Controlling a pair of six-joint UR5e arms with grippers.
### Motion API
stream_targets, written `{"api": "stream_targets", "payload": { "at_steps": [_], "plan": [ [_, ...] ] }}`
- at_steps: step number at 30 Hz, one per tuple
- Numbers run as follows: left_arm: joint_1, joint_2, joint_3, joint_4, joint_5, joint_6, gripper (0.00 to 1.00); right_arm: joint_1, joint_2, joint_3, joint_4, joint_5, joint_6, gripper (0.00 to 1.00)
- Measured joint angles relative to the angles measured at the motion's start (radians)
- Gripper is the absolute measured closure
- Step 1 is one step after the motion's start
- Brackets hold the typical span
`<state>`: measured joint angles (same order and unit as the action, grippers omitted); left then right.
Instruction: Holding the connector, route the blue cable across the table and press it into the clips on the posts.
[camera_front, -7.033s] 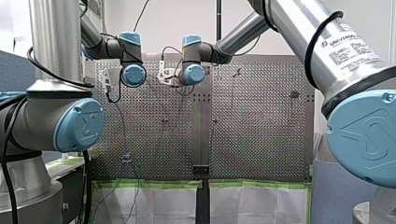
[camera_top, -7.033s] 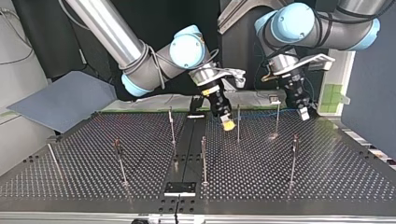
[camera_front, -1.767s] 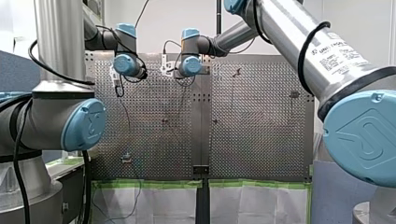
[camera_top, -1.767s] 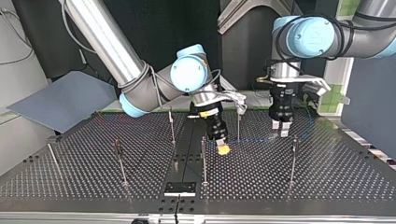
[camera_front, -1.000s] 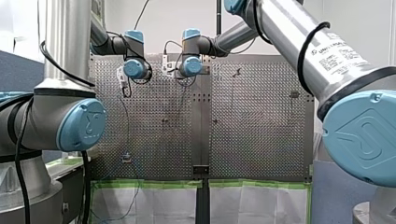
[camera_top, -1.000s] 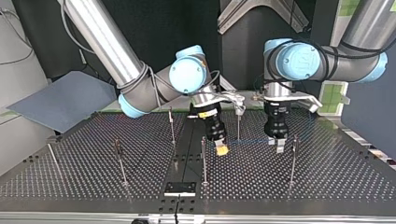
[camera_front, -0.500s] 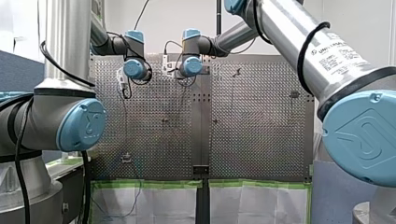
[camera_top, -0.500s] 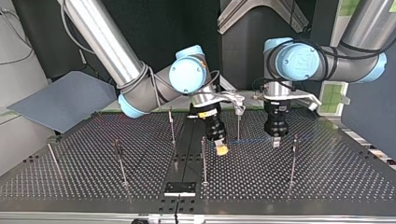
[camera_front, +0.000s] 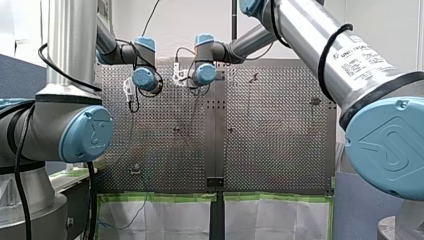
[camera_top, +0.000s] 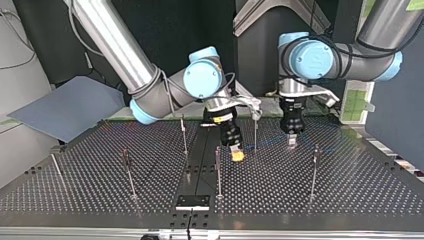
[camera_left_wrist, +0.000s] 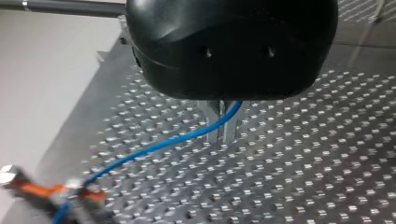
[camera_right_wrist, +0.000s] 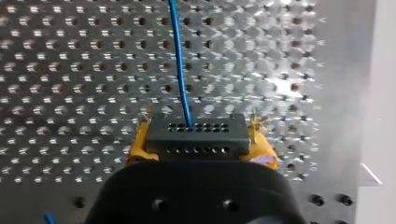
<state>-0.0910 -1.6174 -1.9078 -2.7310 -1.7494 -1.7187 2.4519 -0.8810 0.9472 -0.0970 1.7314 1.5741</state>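
**Top view.** We see my right gripper (camera_top: 238, 155), yellow-tipped, near the middle of the perforated table (camera_top: 350, 192). My left gripper (camera_top: 291, 143) is at its three o'clock, well apart. A thin metal post (camera_top: 255, 131) stands upright between them, at one o'clock of my right gripper and just beside it. A faint stretch of the blue cable (camera_top: 270, 144) spans the gap between the two grippers; whether it is seated on the post we cannot tell. Further posts (camera_top: 314, 170), equally slim, rise at four o'clock of my left gripper and at seven and ten o'clock of my right.

**Right wrist view.** What the top view leaves too small is plain here. The yellow pads (camera_right_wrist: 138, 145) are clenched on the connector (camera_right_wrist: 196, 130), a flat black rectangular block with two rows of small round holes in its face. The cable, smooth and round, leaves the row farther from the gripper and runs straight ahead over the table's shiny, hole-studded metal.

**Left wrist view.** Beneath a rounded, glossy black housing (camera_left_wrist: 231, 46), two narrow metal fingers (camera_left_wrist: 212, 123) are closed upon the cable. It passes between them and runs off to a blurred orange and metal piece (camera_left_wrist: 35, 189) that we cannot identify.

**Front view.** The blue-capped wrist joints (camera_front: 145, 79) show, but we cannot make out the fingers.
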Motion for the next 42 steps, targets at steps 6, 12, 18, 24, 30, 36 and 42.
{"api": "stream_targets", "payload": {
  "at_steps": [6,12,18,24,30,36,42],
  "plan": [
    [-0.012,0.0,-0.06,0.027,-0.013,0.006,1.0,-0.003,0.001,0.04,-0.001,0.002,0.0,1.0],
    [-0.024,0.0,-0.089,0.046,-0.014,0.006,1.0,-0.004,0.003,0.074,-0.003,0.002,0.0,1.0],
    [-0.035,-0.001,-0.111,0.067,-0.014,0.005,1.0,-0.004,0.005,0.114,-0.003,0.002,0.0,1.0],
    [-0.042,-0.027,-0.138,0.082,-0.024,0.003,1.0,-0.004,0.007,0.161,-0.004,0.002,-0.001,1.0],
    [-0.05,-0.058,-0.173,0.111,-0.038,0.0,1.0,-0.004,0.007,0.205,-0.004,0.001,-0.003,1.0],
    [-0.057,-0.083,-0.197,0.137,-0.041,0.0,1.0,-0.004,0.007,0.245,-0.005,-0.001,-0.004,1.0],
    [-0.066,-0.135,-0.215,0.166,-0.043,0.0,1.0,-0.004,0.007,0.282,-0.007,0.0,-0.003,1.0]
  ]
}}
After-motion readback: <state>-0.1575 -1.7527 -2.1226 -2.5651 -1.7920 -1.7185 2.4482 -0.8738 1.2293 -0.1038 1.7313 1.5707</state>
